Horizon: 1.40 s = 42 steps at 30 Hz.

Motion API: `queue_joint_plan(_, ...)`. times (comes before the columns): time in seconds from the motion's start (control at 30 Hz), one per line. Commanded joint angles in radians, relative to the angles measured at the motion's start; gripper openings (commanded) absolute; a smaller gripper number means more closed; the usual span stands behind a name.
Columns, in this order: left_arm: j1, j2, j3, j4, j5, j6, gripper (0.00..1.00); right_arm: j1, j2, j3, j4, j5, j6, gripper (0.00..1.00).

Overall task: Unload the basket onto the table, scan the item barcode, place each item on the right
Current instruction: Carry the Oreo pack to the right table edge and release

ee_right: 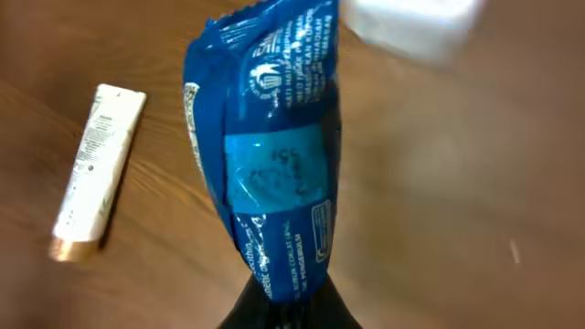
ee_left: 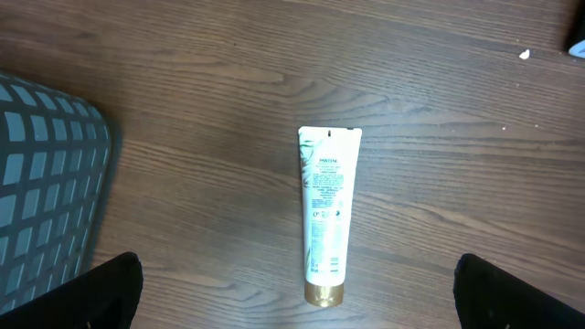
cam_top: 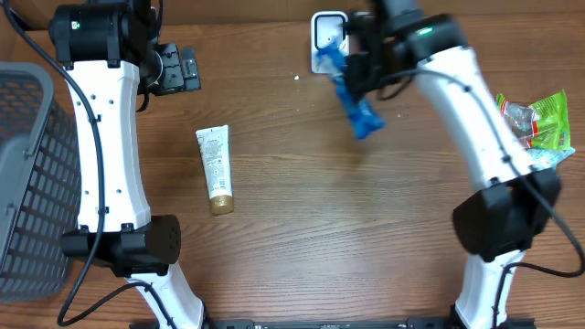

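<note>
My right gripper (cam_top: 355,78) (ee_right: 285,306) is shut on the middle of a blue snack packet (cam_top: 358,108) (ee_right: 274,155) and holds it off the table. The packet hangs just in front of a white scanner (cam_top: 327,32) (ee_right: 411,23) at the table's far edge. Its printed back faces the right wrist camera; I cannot make out a barcode there. My left gripper (cam_top: 180,68) (ee_left: 297,291) is open at the far left and holds nothing. It hovers high above a white tube with a gold cap (cam_top: 216,170) (ee_left: 326,215) (ee_right: 91,174) lying flat.
A grey mesh basket (cam_top: 23,183) (ee_left: 46,183) stands at the table's left edge. Green and clear snack bags (cam_top: 539,123) lie at the right edge, behind the right arm.
</note>
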Motion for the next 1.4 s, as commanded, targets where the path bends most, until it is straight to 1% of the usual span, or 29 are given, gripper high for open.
queue_joint_plan(0.0,-0.002,-0.005,0.019,0.004,0.005,0.012,1.00,-0.193,-0.029,-0.010,-0.042,-0.136,0.062,0.04)
queue_joint_plan(0.03,-0.002,-0.005,0.019,0.004,0.005,0.012,1.00,-0.262,-0.029,-0.047,-0.039,-0.128,0.041,0.04)
queue_joint_plan(0.13,-0.002,-0.005,0.019,0.003,0.005,0.012,1.00,-0.366,-0.027,-0.143,0.011,-0.043,0.026,0.04)
queue_joint_plan(0.3,-0.002,-0.005,0.019,0.003,0.005,0.012,1.00,-0.483,-0.010,-0.384,0.190,0.070,0.026,0.04)
queue_joint_plan(0.37,-0.002,-0.005,0.019,0.004,0.005,0.012,1.00,-0.497,-0.009,-0.438,0.243,0.105,0.026,0.04)
queue_joint_plan(0.4,-0.002,-0.005,0.019,0.004,0.005,0.012,1.00,-0.507,-0.009,-0.476,0.284,0.116,0.026,0.08)
queue_joint_plan(0.43,-0.002,-0.005,0.019,0.003,0.005,0.012,1.00,-0.513,-0.009,-0.493,0.304,0.116,0.026,0.22)
queue_joint_plan(0.47,-0.002,-0.005,0.019,0.003,0.005,0.012,1.00,-0.518,-0.009,-0.496,0.311,0.116,0.026,0.43)
queue_joint_plan(0.5,-0.002,-0.005,0.019,0.004,0.005,0.012,1.00,-0.518,-0.011,-0.491,0.312,0.116,0.027,0.54)
queue_joint_plan(0.57,-0.002,-0.005,0.019,0.004,0.005,0.012,1.00,-0.518,-0.011,-0.466,0.295,0.114,0.035,0.61)
queue_joint_plan(0.67,-0.002,-0.005,0.019,0.004,0.005,0.012,1.00,-0.517,-0.012,-0.387,0.211,0.056,0.037,0.63)
queue_joint_plan(0.77,-0.002,-0.005,0.019,0.003,0.005,0.012,1.00,-0.498,-0.023,-0.210,0.050,-0.055,0.037,0.63)
queue_joint_plan(0.83,-0.002,-0.005,0.019,0.003,0.005,0.012,1.00,-0.465,-0.029,-0.099,-0.014,-0.192,0.037,0.67)
queue_joint_plan(0.87,-0.002,-0.005,0.019,0.004,0.005,0.012,1.00,-0.450,-0.029,-0.076,-0.011,-0.301,0.037,0.77)
queue_joint_plan(0.9,-0.002,-0.005,0.019,0.003,0.005,0.012,1.00,-0.432,-0.029,-0.075,0.012,-0.421,0.037,1.00)
queue_joint_plan(0.93,-0.002,-0.005,0.019,0.003,0.005,0.012,1.00,-0.397,-0.023,-0.086,0.061,-0.544,0.037,1.00)
queue_joint_plan(0.97,-0.002,-0.005,0.019,0.004,0.005,0.012,1.00,-0.359,-0.015,-0.096,0.097,-0.595,0.037,1.00)
queue_joint_plan(1.03,-0.002,-0.005,0.019,0.004,0.005,0.012,1.00,-0.296,-0.005,-0.113,0.134,-0.599,0.042,1.00)
queue_joint_plan(1.07,-0.002,-0.005,0.019,0.003,0.005,0.012,1.00,-0.231,0.007,-0.124,0.165,-0.578,0.079,1.00)
queue_joint_plan(1.13,-0.002,-0.005,0.019,0.004,0.005,0.012,1.00,-0.142,0.021,-0.134,0.211,-0.510,0.137,1.00)
queue_joint_plan(1.17,-0.002,-0.005,0.019,0.004,0.005,0.012,1.00,-0.066,0.035,-0.137,0.251,-0.414,0.203,0.99)
queue_joint_plan(1.27,-0.002,-0.005,0.019,0.004,0.005,0.012,1.00,0.074,0.066,-0.137,0.322,-0.216,0.331,0.99)
queue_joint_plan(1.37,-0.002,-0.005,0.019,0.004,0.005,0.012,1.00,0.195,0.090,-0.137,0.389,-0.108,0.395,0.99)
